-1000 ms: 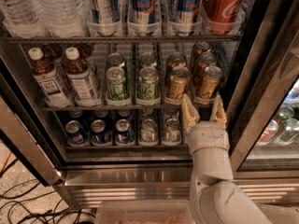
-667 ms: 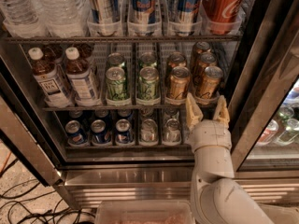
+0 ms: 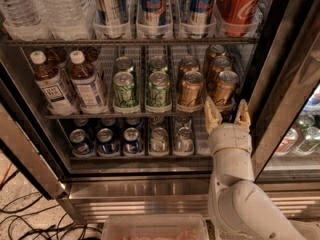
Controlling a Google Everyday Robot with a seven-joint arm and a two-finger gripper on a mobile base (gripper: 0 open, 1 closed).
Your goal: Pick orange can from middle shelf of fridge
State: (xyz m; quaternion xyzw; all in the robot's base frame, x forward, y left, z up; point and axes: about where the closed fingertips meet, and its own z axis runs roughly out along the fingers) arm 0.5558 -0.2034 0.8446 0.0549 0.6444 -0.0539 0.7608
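You see the orange can at the front of the rightmost row on the middle shelf of the fridge. It is coppery orange-gold with a silver top and dark script on its side, and it stands upright in a clear tray. More cans of the same kind stand behind it, and a second row of them is just beside it on the left. Further left are the green cans and then the brown tea bottles.

The gripper is just in front of this front can, at the front edge of the shelf, with its fingertips pointing level into the fridge. The two fingers are spread wide and hold nothing; the gap between them is in front of the can. You cannot tell if the left finger touches the tray.

On the right, the dark door frame comes close to the right finger, so there is little room on that side. Above the can, the upper rack with the red Coca-Cola can leaves some free height over the silver top. Below, the rack of small blue cans sits left of the arm, and the space in front of the shelf is open toward you.
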